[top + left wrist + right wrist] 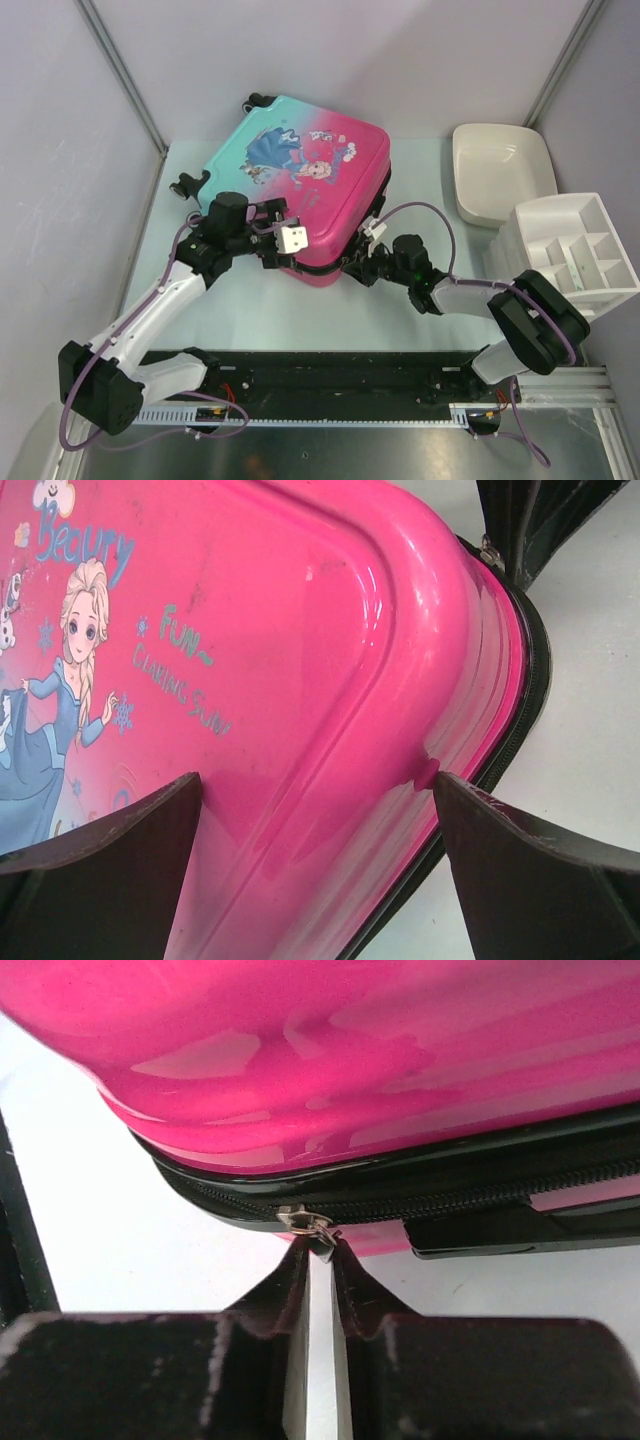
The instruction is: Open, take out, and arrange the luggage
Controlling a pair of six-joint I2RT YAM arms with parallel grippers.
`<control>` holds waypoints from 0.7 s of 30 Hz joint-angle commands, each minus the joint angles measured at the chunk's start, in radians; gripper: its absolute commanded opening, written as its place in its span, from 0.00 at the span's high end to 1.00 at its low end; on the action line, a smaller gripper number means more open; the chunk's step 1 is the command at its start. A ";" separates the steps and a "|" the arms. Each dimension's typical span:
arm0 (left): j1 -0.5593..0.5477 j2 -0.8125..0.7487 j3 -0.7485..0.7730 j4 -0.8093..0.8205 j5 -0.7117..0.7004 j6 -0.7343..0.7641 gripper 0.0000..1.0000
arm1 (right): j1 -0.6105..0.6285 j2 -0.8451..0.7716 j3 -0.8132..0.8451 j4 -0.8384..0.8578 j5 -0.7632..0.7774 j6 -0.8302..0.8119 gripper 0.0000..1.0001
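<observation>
Slippage is your main risk: your right gripper (pixel 320 1252) pinches only the tip of the zipper pull (pixel 310 1224), and the luggage (pixel 300 185), closed on the surface (pixel 250 310), may slide because the left gripper (pixel 318 785) gapes wide around its corner.

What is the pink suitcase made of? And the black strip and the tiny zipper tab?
The luggage looks like hard glossy plastic: light streaks shine on its smooth pink curve. The black zipper trim may be fabric tape, darker and duller, with fine teeth. The zipper pull looks like metal, small and silvery.
</observation>
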 commanded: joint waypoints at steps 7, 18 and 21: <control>0.004 -0.056 -0.042 -0.022 -0.074 0.026 0.00 | -0.011 -0.093 -0.013 -0.014 -0.031 -0.033 1.00; 0.010 -0.021 -0.028 -0.022 -0.049 0.071 0.00 | -0.005 -0.145 -0.050 0.010 -0.010 -0.030 1.00; 0.008 0.002 -0.005 -0.021 -0.043 0.063 0.00 | -0.004 -0.096 -0.039 0.068 -0.005 -0.019 0.98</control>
